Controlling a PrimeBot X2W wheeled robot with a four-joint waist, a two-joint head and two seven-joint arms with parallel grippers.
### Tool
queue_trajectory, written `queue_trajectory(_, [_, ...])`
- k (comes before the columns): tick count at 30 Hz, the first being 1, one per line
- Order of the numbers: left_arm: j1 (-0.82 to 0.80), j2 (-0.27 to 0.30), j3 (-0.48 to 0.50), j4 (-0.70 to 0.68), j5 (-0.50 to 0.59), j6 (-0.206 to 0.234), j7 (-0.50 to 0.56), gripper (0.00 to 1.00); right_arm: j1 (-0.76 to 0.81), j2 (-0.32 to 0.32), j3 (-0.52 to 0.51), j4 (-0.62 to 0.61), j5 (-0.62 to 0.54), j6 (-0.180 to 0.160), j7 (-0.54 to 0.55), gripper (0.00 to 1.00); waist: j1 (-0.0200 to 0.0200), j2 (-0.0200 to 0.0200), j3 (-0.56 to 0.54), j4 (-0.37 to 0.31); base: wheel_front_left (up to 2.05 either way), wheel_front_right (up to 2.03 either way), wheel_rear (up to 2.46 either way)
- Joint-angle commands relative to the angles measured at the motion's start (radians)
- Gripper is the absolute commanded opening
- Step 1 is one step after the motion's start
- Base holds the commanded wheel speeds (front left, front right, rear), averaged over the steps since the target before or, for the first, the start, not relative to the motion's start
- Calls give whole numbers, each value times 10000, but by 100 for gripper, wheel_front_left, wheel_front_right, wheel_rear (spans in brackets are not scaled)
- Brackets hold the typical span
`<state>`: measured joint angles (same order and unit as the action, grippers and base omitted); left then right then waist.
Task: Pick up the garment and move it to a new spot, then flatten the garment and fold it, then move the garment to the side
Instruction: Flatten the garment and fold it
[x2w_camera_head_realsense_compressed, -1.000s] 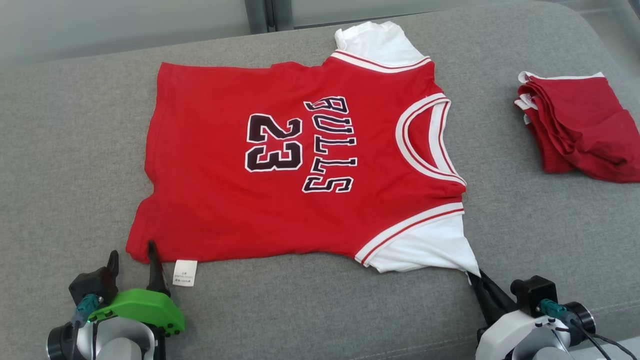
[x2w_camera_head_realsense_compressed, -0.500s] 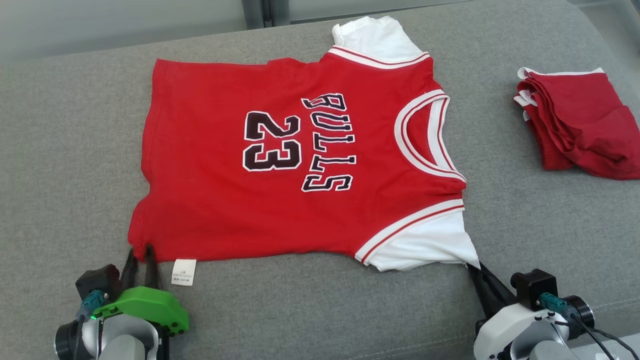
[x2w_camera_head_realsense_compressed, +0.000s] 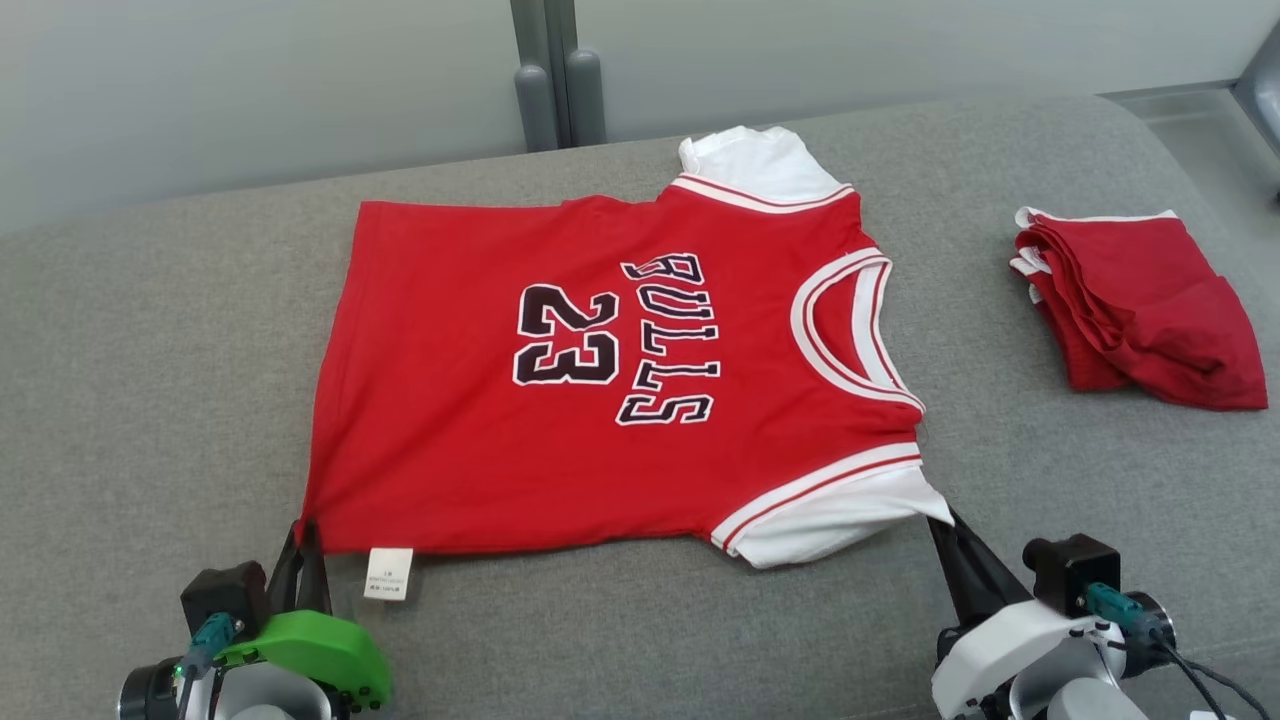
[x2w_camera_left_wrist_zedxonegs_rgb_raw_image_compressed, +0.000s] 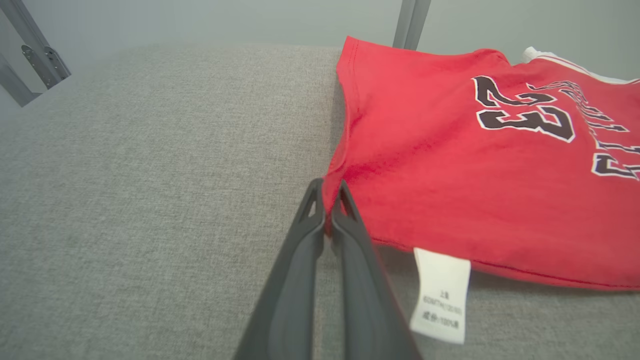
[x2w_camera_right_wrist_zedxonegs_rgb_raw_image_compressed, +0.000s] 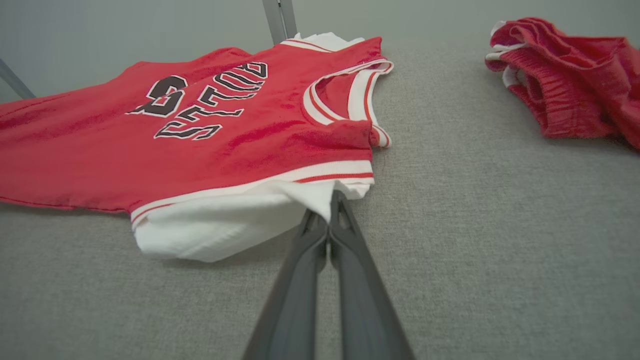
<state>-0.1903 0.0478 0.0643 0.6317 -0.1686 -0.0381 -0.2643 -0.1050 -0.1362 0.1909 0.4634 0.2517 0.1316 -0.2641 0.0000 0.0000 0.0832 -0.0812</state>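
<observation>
While left fingers (x2w_camera_left_wrist_zedxonegs_rgb_raw_image_compressed: 300, 270) and right fingers (x2w_camera_right_wrist_zedxonegs_rgb_raw_image_compressed: 350, 265) pinch it, the jersey (x2w_camera_head_realsense_compressed: 450, 450) lies spread.

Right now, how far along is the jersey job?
Done: the jersey lies spread flat, front up, on the grey cushion. In hand: the left gripper is shut on its near hem corner by the white label, and the right gripper is shut on the near white sleeve. Left: no fold made yet, and the move aside. A folded red garment lies apart on the right.
</observation>
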Motion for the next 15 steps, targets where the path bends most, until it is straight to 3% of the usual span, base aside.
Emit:
queue_trajectory(1, [-125, 65, -7, 29, 174, -71, 7, 0, -137, -24, -73, -191, 108, -21, 1, 0, 0, 0, -361, 185, 0, 0, 0])
queue_trajectory(7, [-1801, 448, -420, 11, 745, -433, 7, 0, -1626, -492, -21, -698, 22, -20, 1, 0, 0, 0, 225, 395, 0, 0, 0])
queue_trajectory(15, [-6050, 1216, -1443, 949, 1592, -741, 225, 0, -5718, -1648, 468, -57, -194, -20, 1, 0, 0, 0, 2286, 743, 0, 0, 0])
